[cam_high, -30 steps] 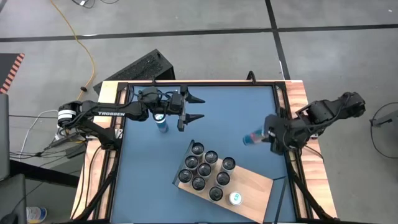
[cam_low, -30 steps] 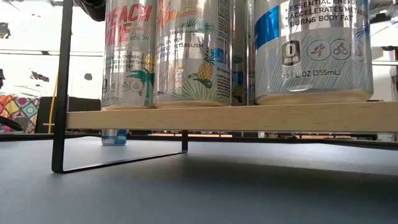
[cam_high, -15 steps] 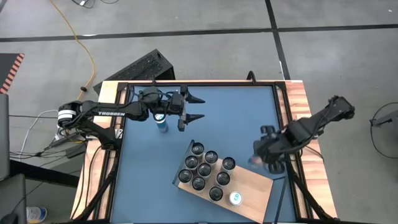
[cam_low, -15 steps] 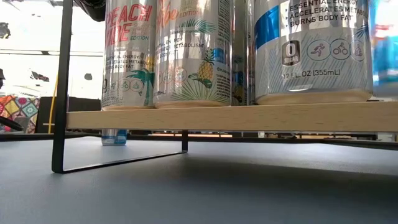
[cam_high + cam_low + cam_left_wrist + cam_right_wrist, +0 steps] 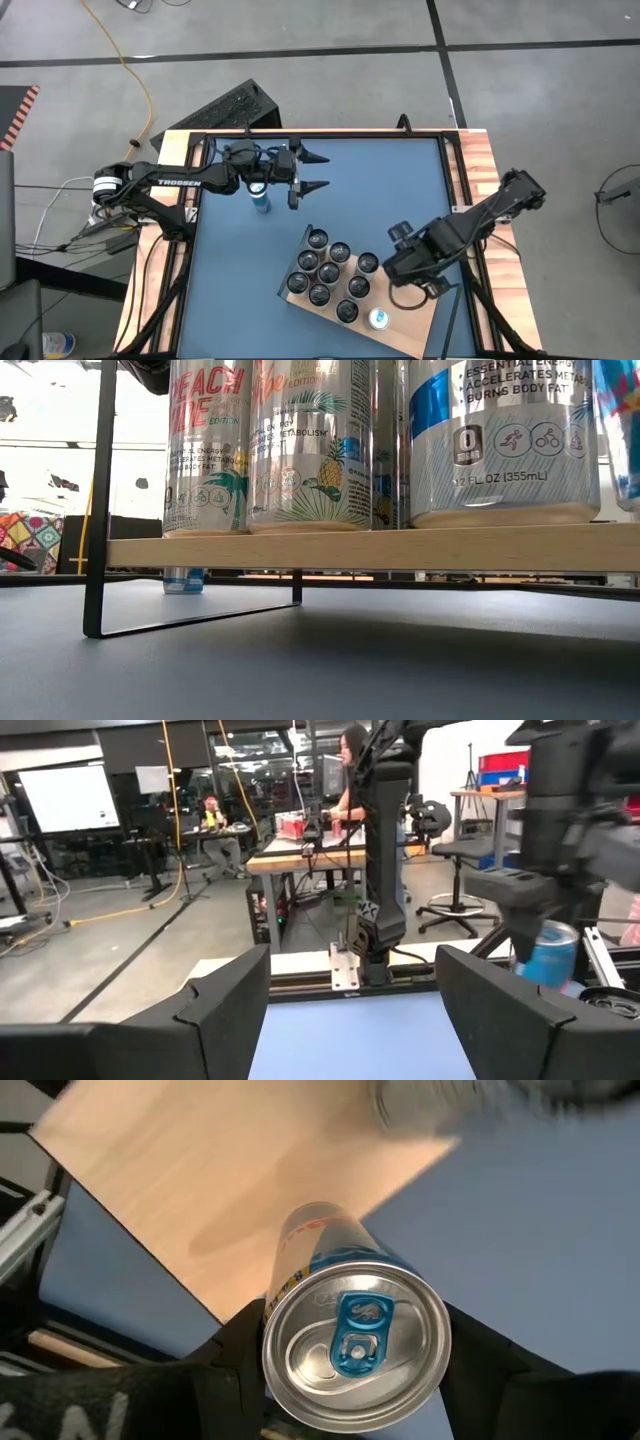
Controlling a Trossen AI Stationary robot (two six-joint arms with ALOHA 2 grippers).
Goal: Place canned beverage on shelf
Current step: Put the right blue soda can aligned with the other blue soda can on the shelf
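Swinging in from the table's right edge, the right gripper had carried its blue can across and now hung over the bare end of the shelf, beside the nine cans already standing there plus one silver-topped can near the corner. From above, the left gripper waited near the table's far side, fingers parted and empty, a spare can upright beside its wrist.

Low down, the blue can showed at the frame's right edge, its base apparently not yet on the board.

The left wrist camera saw that arm's own fingers spread, nothing between them.

Right wrist: the fingers were clamped on the can just below its top, holding it upright, I'd judge so it could be set down on its base.
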